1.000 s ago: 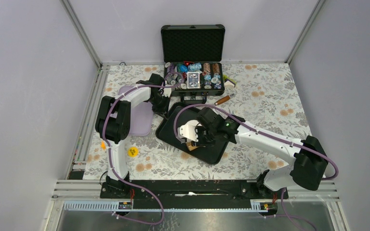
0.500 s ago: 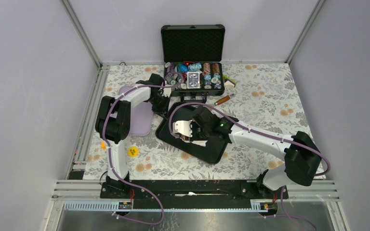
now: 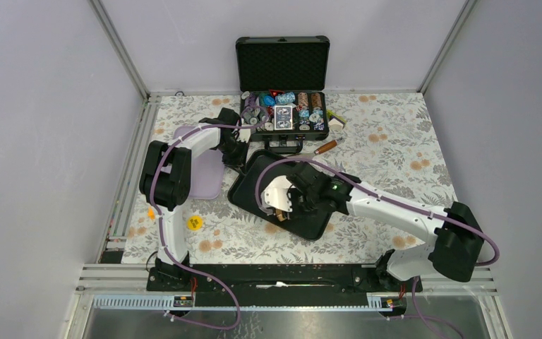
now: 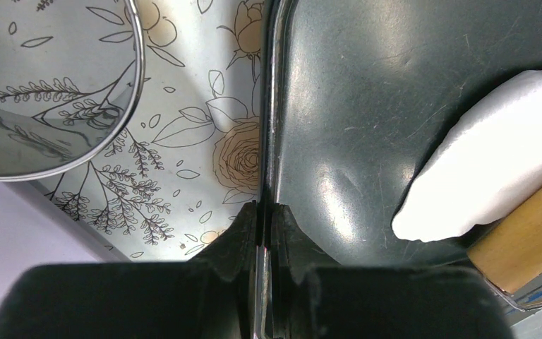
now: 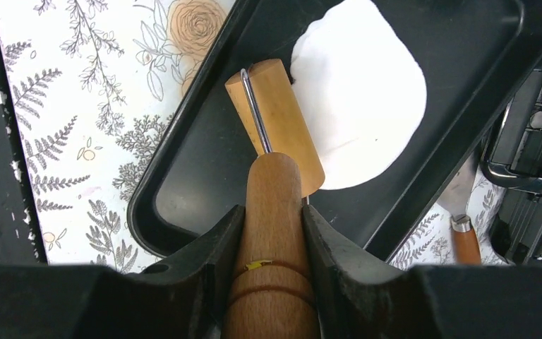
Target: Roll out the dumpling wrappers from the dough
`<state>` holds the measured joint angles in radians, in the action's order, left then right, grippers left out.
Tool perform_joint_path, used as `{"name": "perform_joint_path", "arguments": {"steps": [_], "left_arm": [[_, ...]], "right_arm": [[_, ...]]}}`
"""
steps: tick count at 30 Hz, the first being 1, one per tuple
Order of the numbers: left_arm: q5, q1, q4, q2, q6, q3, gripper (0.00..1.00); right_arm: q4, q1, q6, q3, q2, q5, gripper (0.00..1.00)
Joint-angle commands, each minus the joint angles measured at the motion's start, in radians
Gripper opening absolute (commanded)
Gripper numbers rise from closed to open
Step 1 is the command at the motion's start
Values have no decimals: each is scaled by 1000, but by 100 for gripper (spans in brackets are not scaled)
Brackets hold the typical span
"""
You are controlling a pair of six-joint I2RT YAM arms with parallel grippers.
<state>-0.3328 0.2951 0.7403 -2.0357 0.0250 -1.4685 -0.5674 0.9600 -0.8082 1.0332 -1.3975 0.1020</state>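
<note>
Floral tablecloth (image 3: 395, 141), grey walls (image 3: 42, 106); left tool (image 4: 266, 210) clamps tray rim (image 4: 271, 106), right tool (image 5: 273, 212) grips roller (image 5: 276, 120).

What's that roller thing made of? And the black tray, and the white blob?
The roller looks like smooth, light-brown wood with faint grain. It turns on a thin shiny wire that is probably metal. The tray looks like dark metal: glossy, with fine scratches and glints. The white blob is dough, soft-looking and matte.
</note>
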Motion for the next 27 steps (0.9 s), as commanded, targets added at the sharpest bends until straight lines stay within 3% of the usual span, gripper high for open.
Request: {"name": "perform_joint_path", "arguments": {"steps": [1, 8, 12, 18, 27], "left_arm": [[60, -13, -81, -38, -5, 13, 0], [58, -13, -81, -38, -5, 12, 0], [54, -13, -81, -39, -4, 13, 0], [53, -13, -83, -36, -3, 16, 0], [53, -14, -84, -34, -2, 17, 0]], "right_arm": [[-154, 0, 13, -65, -2, -20, 0], [238, 2, 64, -149, -99, -171, 0], [357, 4, 76, -134, -182, -226, 0], [247, 41, 67, -98, -217, -195, 0], [-127, 51, 39, -157, -48, -106, 0]]}}
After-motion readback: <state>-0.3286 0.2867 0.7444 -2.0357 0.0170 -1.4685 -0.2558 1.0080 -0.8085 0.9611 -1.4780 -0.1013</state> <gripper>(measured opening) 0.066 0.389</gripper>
